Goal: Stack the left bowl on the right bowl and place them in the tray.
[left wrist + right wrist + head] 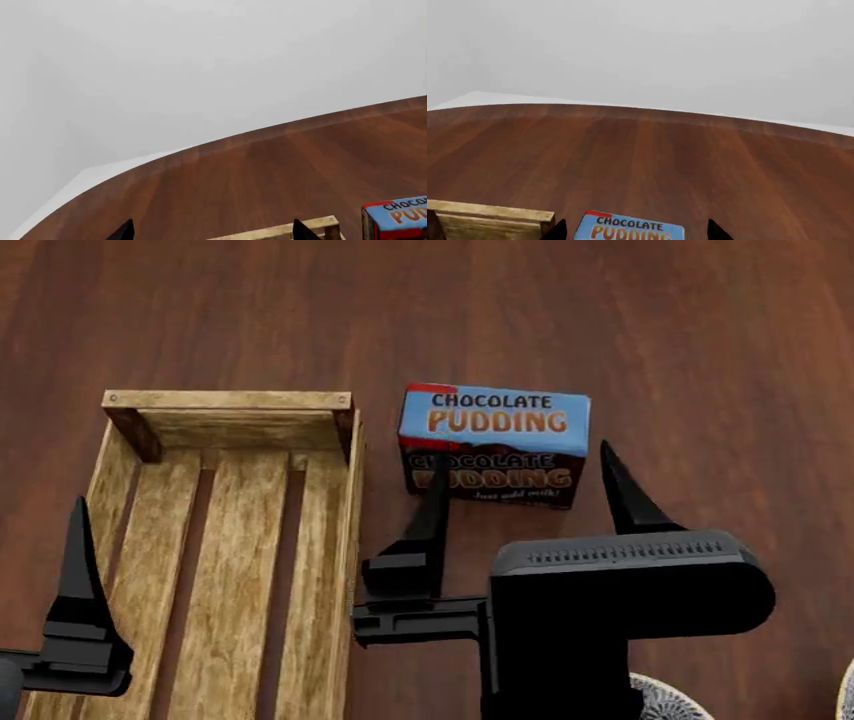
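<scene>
The wooden tray (pixel 227 540) holds nothing, so no bowl is stacked or placed. Right gripper (pixel 527 510) hangs spread above the chocolate pudding box (pixel 494 440); left gripper's (pixel 210 231) jaws are apart, empty.

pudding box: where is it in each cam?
Head: pudding box at centre, just right of the tray's far corner.
Left wrist: cut off at the lower right corner.
Right wrist: bottom edge, centre-left.
Shared landmark: the tray beside it, in all three.
</scene>
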{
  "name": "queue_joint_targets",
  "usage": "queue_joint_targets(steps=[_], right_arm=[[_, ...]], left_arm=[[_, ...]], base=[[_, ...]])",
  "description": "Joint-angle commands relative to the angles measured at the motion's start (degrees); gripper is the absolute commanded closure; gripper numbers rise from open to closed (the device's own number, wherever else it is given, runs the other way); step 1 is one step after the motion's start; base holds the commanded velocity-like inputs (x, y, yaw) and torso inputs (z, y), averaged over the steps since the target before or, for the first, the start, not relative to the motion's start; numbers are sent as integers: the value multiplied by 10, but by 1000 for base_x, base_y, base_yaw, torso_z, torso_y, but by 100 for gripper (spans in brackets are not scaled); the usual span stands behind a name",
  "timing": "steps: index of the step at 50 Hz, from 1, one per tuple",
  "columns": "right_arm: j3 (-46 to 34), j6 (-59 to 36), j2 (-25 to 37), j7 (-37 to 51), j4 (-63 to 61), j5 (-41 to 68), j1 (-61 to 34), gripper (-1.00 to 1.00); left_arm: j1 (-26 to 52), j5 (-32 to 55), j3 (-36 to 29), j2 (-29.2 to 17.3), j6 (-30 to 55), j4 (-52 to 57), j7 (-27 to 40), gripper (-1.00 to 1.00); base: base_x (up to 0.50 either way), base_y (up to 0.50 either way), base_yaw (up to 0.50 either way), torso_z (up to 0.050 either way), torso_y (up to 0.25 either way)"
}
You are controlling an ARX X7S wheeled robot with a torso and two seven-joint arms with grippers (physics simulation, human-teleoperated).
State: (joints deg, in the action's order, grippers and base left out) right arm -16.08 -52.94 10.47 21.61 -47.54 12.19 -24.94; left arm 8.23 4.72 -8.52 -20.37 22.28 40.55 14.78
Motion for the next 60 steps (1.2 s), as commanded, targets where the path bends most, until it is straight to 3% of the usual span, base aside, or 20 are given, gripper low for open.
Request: queue_joint_targets(steps=[1, 8, 16, 22, 28, 32, 60], right_arm=[[-14, -33, 0, 16, -8, -3, -12, -100], [39, -102, -35, 22, -39, 40, -8, -100], [106, -289, -78, 34, -124, 118, -53, -100], [159, -364, -50, 200, -123, 336, -68, -100], [174, -368, -22, 342, -101, 485, -45, -100], [153, -356, -9, 377, -101, 504, -26, -100], [10, -167, 76, 364, -101, 392, 162, -100]], left_arm=[[0, -7, 0, -2, -7, 4, 8, -100], [13, 18, 33, 9, 24, 24, 24, -100], [21, 1, 29, 6, 64, 37, 41, -100], [18, 14, 37, 1, 70, 51, 36, -100], [14, 21, 47, 0, 75, 54, 38, -100], [12, 20, 43, -1, 71, 57, 37, -100], [-2, 18, 52, -16, 76, 79, 44, -100]], base=[[0, 0, 0, 0, -250], [0, 0, 0, 0, 0], [0, 0, 0, 0, 0], [0, 0, 0, 0, 0], [0, 0, 0, 0, 0], [-3, 0, 0, 0, 0], [0, 0, 0, 0, 0]])
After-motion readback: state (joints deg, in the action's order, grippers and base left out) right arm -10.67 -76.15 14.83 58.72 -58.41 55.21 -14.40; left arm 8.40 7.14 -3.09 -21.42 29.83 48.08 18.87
